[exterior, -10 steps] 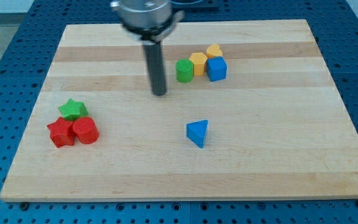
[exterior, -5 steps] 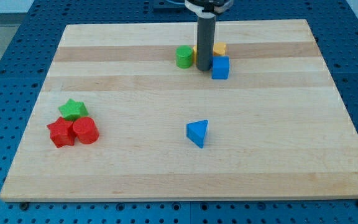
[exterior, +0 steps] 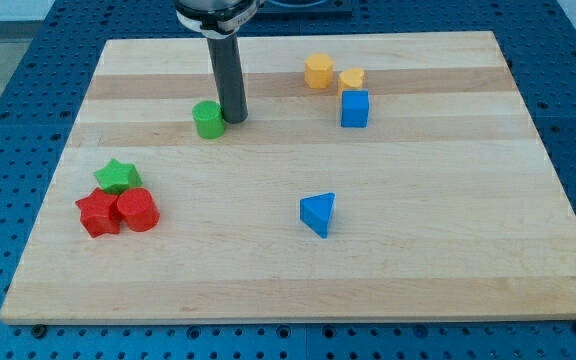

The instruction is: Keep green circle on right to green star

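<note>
The wooden board (exterior: 298,260) is seen lying on a blue perforated table (exterior: 8,60). My tip (exterior: 234,119) is found set down on the board just to the view's right of the green circle (exterior: 208,119), touching it or very nearly so; contact cannot be confirmed from this angle. No jaws are fitted to the rod (it is a plain dark shaft), so nothing is gripped by it. The green circle is located in the upper left-centre of the board, well apart from the green star (exterior: 117,176), which is placed toward the view's lower left. The green star is seen touching the top of a pair of red blocks: a red star-like block (exterior: 98,214) on the view's left and a red cylinder (exterior: 138,210) on the view's right, the two pressed together. Near the view's top right, an orange hexagonal block (exterior: 318,72) and a smaller orange block (exterior: 351,80) are noted side by side, with a blue cube (exterior: 354,108) just below the latter. A blue triangular block (exterior: 318,213) is recorded alone at lower centre.
</note>
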Controlling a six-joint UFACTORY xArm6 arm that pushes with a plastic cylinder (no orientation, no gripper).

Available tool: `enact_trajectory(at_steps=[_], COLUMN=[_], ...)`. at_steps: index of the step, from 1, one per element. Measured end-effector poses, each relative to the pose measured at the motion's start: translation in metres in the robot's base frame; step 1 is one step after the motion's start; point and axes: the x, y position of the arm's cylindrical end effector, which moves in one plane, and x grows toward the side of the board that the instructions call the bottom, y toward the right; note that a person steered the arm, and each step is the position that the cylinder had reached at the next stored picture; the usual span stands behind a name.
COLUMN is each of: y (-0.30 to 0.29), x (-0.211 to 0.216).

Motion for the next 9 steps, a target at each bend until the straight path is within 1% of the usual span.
enact_trajectory(at_steps=[1, 2, 4, 5, 7, 9], y=[-0.009, -0.044, -0.087, -0.087, -0.092, -0.087], x=[-0.018, -0.015, 0.046, 0.047, 0.082, 0.064])
